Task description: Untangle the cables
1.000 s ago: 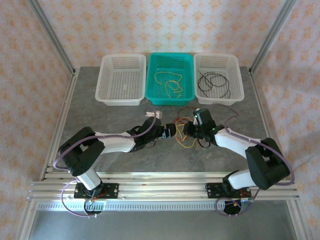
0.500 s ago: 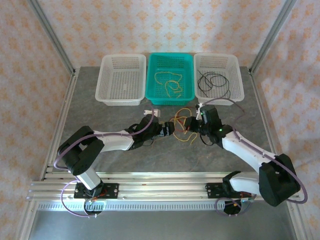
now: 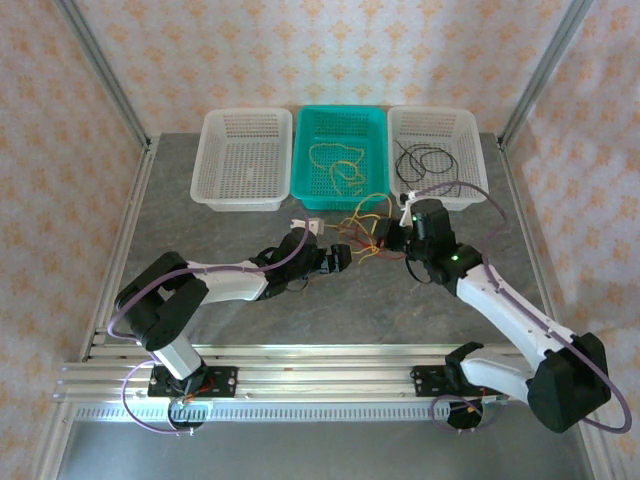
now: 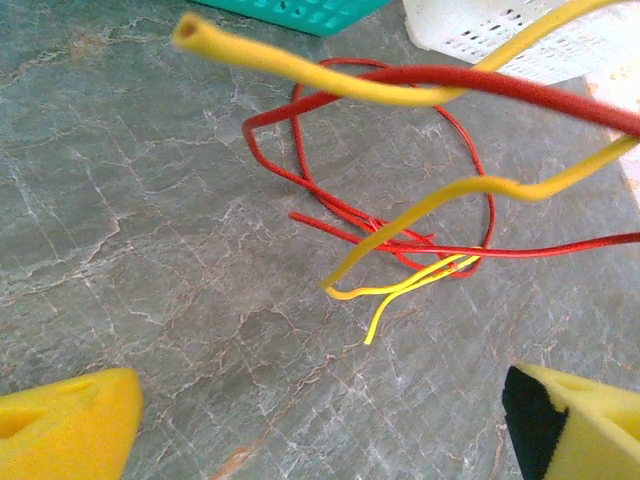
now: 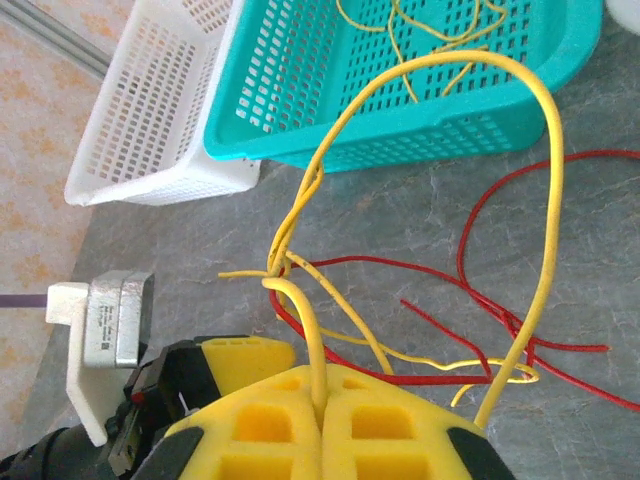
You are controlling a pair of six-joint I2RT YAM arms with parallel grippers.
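Red and yellow cables, thin, cross in loose tangled loops.

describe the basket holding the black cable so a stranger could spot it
Three baskets line the far edge of the grey table. It is the white basket at the right end, next to the teal basket. Unlike the other white basket, it holds loops of thin black cable.
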